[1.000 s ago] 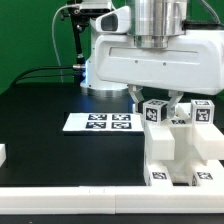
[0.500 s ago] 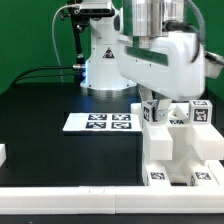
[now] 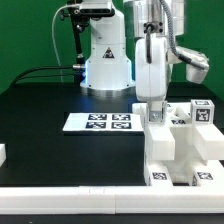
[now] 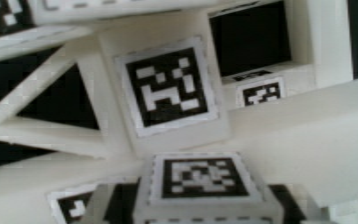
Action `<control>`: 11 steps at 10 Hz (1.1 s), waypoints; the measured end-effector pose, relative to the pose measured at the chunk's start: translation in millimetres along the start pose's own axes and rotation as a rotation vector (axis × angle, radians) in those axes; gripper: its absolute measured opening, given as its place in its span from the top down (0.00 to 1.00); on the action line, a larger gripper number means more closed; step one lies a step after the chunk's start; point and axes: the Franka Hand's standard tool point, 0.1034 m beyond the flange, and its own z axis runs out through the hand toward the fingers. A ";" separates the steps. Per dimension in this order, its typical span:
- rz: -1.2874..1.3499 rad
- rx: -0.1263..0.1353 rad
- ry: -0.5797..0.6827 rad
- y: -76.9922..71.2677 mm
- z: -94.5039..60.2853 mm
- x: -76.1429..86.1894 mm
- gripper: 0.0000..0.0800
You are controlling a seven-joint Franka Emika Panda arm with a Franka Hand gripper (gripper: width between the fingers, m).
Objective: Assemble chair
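White glossy plastic fills the wrist view, where the fingers (image 4: 194,200) appear clamped on a small tagged block (image 4: 199,180), though their tips are blurred. In the exterior view the gripper (image 3: 158,112) reaches down onto the top of the chair (image 3: 180,150), a chunky white structure standing on the black bench (image 3: 60,150) at the exterior view's right. Several parts seem already joined into one body; judging by the grip, a top piece is being seated or turned, so assembly looks well advanced but unfinished. The marker board (image 3: 100,122) lies just beside the chair.
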 end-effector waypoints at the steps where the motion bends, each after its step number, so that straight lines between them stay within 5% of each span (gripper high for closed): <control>1: -0.080 0.000 0.000 -0.3 0.2 1.1 0.58; 2: -0.225 0.003 -0.002 -2.8 -1.8 4.5 0.36; 3: -0.443 -0.010 0.001 -3.1 -3.3 3.7 0.36; 4: -0.604 -0.029 -0.003 -2.2 -3.5 0.8 0.22; 7: -0.793 -0.027 0.000 -2.2 -2.5 1.7 0.19; 10: -1.375 -0.045 0.001 1.0 -4.0 -5.7 0.19; 11: -1.308 -0.047 0.004 1.4 -3.0 -5.4 0.20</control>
